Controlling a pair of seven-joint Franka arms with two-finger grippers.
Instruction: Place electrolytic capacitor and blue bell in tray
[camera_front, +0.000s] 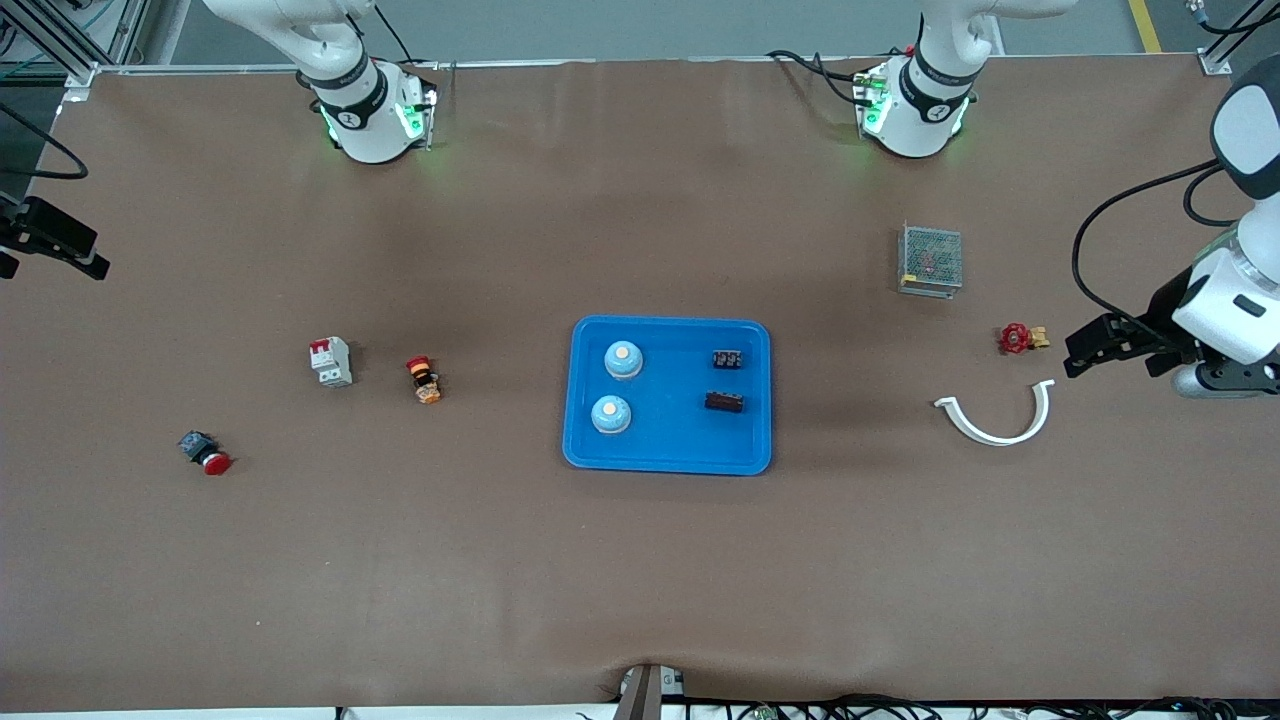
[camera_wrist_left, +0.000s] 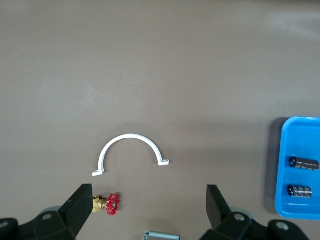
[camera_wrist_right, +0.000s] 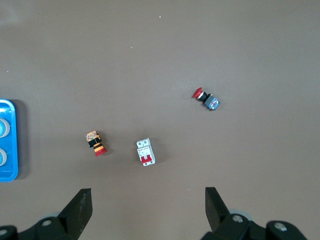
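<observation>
I find the tray (camera_front: 668, 455) with open table on every side. Inside it, two bells (camera_front: 622, 359) and two capacitors (camera_front: 726, 359) leave a bare strip between. Toward the left arm's end, a white clip (camera_front: 995, 418), red valve (camera_front: 1018, 338) and mesh box (camera_front: 930, 260) stand well apart
</observation>
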